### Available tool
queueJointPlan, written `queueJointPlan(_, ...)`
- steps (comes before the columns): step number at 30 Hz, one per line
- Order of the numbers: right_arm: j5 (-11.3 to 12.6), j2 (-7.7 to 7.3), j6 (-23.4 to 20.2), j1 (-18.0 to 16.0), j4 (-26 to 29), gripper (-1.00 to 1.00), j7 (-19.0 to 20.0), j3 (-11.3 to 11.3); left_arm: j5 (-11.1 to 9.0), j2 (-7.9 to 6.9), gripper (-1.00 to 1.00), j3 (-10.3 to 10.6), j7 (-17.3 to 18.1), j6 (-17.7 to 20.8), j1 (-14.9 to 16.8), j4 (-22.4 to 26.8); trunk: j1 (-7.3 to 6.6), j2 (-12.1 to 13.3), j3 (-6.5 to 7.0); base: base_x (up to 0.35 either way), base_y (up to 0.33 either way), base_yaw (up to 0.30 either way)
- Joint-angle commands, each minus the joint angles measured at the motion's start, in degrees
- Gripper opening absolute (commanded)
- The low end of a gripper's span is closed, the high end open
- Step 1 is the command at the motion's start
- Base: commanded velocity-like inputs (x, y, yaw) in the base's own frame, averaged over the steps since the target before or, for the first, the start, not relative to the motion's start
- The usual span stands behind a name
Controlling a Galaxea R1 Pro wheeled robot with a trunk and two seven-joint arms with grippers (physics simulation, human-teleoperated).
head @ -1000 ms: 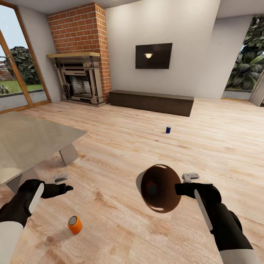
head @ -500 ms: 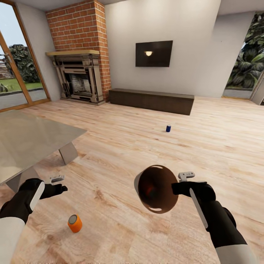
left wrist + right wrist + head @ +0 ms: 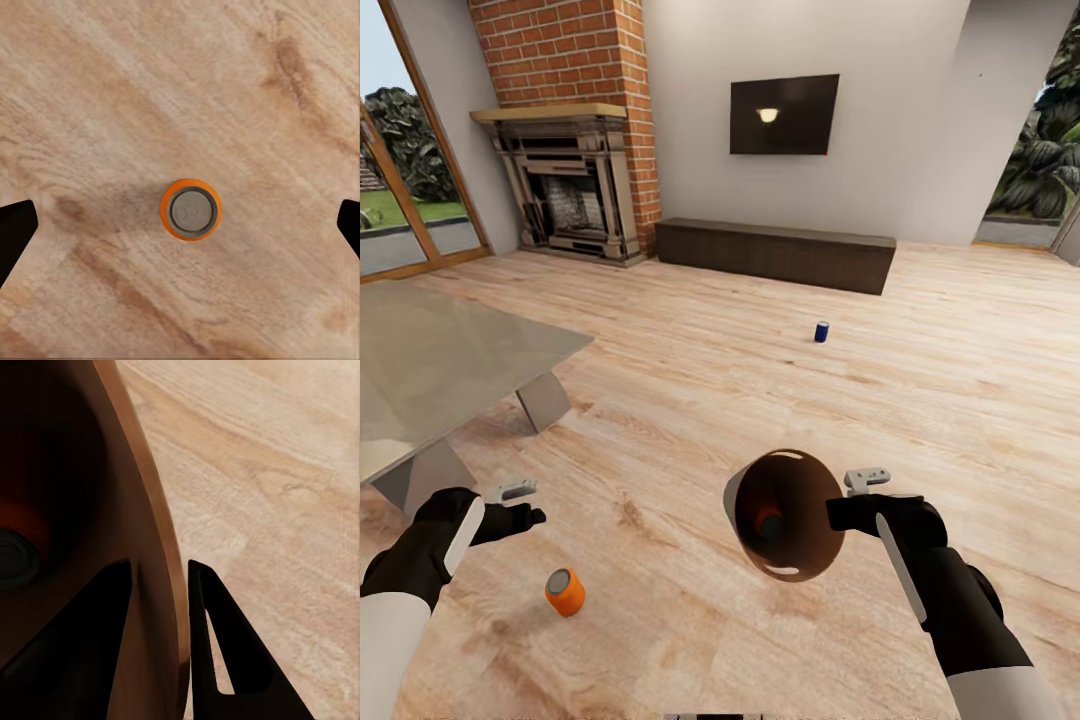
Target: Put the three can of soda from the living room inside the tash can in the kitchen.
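Observation:
One orange can of soda (image 3: 564, 591) stands upright on the wooden floor of the living room, grey top up. My left gripper (image 3: 518, 506) hovers just above it, open; in the left wrist view the can (image 3: 190, 209) sits between the spread fingertips (image 3: 15, 232). My right gripper (image 3: 842, 512) is shut on the rim of the tash can (image 3: 785, 512), which is lifted and tilted with its mouth toward me. A second orange can (image 3: 768, 522) lies inside it, also seen as the can (image 3: 15, 544) past the bin wall (image 3: 154, 547). The blue can (image 3: 821, 332) stands far ahead on the floor.
A stone coffee table (image 3: 440, 365) fills the left side, close to my left arm. A long dark low cabinet (image 3: 775, 255) and brick fireplace (image 3: 565, 190) line the far wall under a TV (image 3: 780, 113). Open wooden floor lies between me and the blue can.
The whole view has shifted, with the far wall higher in the picture. The orange floor can now sits a little nearer my left gripper. The right gripper still holds the bin.

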State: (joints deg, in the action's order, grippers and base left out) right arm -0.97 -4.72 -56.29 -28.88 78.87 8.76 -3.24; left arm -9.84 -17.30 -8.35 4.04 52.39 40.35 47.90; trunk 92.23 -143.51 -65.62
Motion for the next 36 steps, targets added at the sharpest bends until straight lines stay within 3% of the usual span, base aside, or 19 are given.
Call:
queueJointPlan(1,0.97,0.02,-0.03,-0.03,0.05,-1.0,0.03,-0.09,0.0,0.0,1.0,0.02,0.0,-0.01,0.0,-0.02,0.01,-0.02,-0.22,0.0,0.0,0.0)
queueJointPlan(7,0.88,0.0,0.27,0.05,0.12,-1.0,-0.05,-2.46,0.02,0.04,1.0,0.08,0.0,-0.08,-0.01,-0.09,0.17,-0.1,-1.55,0.0,0.0,0.0)
queueJointPlan(11,0.86,0.03,0.28,-0.07,0.91,-1.0,0.0,-2.8,0.18,0.07,1.0,0.09,-0.02,-0.37,-0.01,-0.16,0.27,-0.16,-2.44,0.0,0.0,0.0)
queueJointPlan(22,0.76,-0.13,-0.75,-2.99,5.35,-1.0,0.03,-2.62,0.43,0.08,1.0,0.16,-0.09,-0.71,-0.01,-0.24,0.56,-0.3,-4.87,0.0,0.0,0.0)
queueJointPlan(27,0.7,-0.68,-3.71,-5.62,6.65,-1.0,0.03,-2.51,0.44,0.08,1.0,0.17,-0.09,-0.73,-0.01,-0.19,0.68,-0.37,-5.98,0.0,0.0,0.0)
queueJointPlan(36,0.54,-1.74,-3.71,-8.8,8.8,-1.0,0.03,-2.02,0.52,0.15,1.0,0.17,-0.11,-0.8,-0.01,-0.18,0.92,-0.49,-7.97,0.0,0.0,0.0)
